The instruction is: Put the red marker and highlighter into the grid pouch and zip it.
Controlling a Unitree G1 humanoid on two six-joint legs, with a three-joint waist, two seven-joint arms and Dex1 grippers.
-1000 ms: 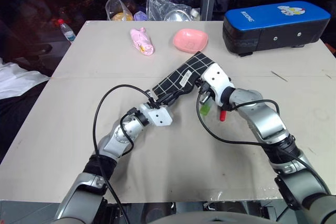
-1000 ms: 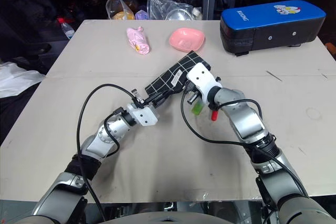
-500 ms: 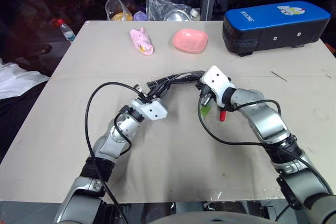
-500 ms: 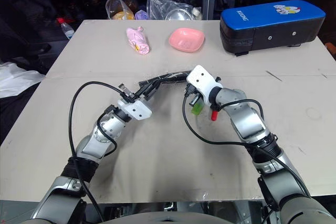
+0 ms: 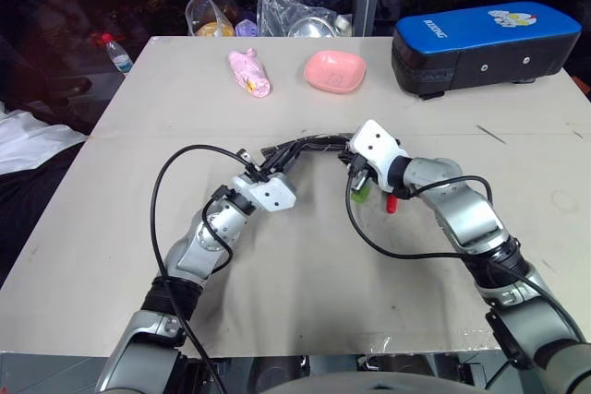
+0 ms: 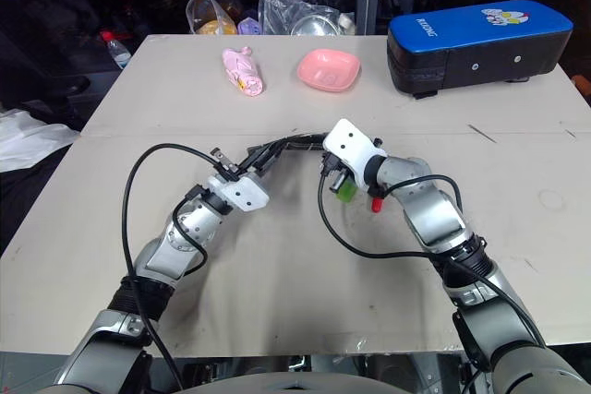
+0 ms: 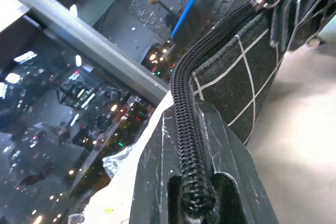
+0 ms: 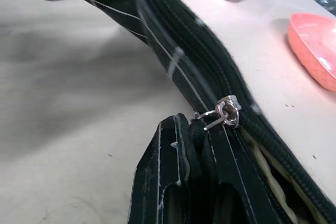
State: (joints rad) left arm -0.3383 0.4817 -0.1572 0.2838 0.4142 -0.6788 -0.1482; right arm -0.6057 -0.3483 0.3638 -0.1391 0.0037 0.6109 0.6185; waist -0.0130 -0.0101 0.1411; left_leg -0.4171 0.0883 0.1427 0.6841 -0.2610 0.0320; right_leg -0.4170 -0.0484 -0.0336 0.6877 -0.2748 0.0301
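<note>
Nearest the front edge of the bench (image 5: pixel 305 320) nothing of the task lies; both arms reach toward mid-bench.

Left tool (image 7: pixel 195 182): fingers pressed together, pinching the zipper end of the grid pouch (image 5: pixel 309 145). Right tool (image 8: pixel 202 150): fingers pressed together on the cord at the zipper slider (image 8: pixel 224 114), which sits near the pouch's other end.

Change over the last second: the pouch showed its flat gridded face; it is now turned edge-on and hangs as a thin dark band stretched between the two tools, zipper line facing up, off the bench surface. Little change in the last half second.

Highlighter (image 5: pixel 360 193) and red marker (image 5: pixel 391 202) lie on the bench just under the right wrist, side by side, outside the pouch.

Judgement: the pouch is being tensioned for a zipper pull, probably to open the mouth, since neither pen is in. Loading not begun; zipping comes last.

Far edge: pink dish (image 5: pixel 335 71), pink wrapped item (image 5: pixel 250 73), blue-topped case (image 5: pixel 485 46), untouched.
</note>
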